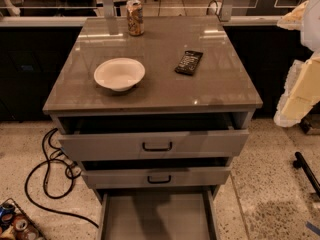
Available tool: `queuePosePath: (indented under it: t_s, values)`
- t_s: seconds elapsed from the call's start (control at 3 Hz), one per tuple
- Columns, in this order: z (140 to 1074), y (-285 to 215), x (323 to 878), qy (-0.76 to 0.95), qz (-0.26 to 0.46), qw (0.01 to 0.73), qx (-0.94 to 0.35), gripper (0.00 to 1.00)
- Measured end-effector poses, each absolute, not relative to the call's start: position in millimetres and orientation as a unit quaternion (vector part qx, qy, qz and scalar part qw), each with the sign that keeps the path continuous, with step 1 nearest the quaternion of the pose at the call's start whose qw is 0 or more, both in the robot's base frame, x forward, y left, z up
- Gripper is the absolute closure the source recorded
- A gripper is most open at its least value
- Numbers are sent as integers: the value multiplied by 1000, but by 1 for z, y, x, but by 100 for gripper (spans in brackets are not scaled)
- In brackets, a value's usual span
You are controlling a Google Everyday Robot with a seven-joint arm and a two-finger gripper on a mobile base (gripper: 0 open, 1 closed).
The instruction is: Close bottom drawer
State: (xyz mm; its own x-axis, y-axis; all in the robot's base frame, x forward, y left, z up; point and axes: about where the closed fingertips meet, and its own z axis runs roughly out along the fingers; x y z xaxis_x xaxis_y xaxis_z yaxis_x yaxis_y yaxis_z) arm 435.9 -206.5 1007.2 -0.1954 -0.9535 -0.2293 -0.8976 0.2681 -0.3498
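Note:
The bottom drawer (157, 216) is the lowest of three grey drawers in the cabinet. It is pulled far out toward the camera, showing its plain grey interior. Its front panel and handle are cut off by the lower edge of the view. The middle drawer (159, 177) and the top drawer (155, 145) each stand a little open, with black pull handles. My gripper (294, 15) is at the upper right edge of the view, on the cream arm (306, 86). It is beside the cabinet top, well above and to the right of the bottom drawer, touching nothing.
On the cabinet top (215, 91) stand a white bowl (119, 74), a drink can (135, 17) and a black-wrapped snack bar. A black cable (47, 171) loops on the floor at left, near several cans (15, 224). A black bar (306, 170) lies on the floor at right.

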Motion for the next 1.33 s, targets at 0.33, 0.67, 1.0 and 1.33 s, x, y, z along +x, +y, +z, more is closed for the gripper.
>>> queuePosePath:
  t_s: [0.33, 0.67, 1.0, 1.33]
  values:
    - [1007, -207, 436, 769, -70, 203, -602, 0]
    - [983, -208, 441, 758, -80, 195, -617, 0]
    - [942, -210, 438, 740, -90, 194, -638, 0]
    - [888, -213, 430, 730, -94, 198, -647, 0]
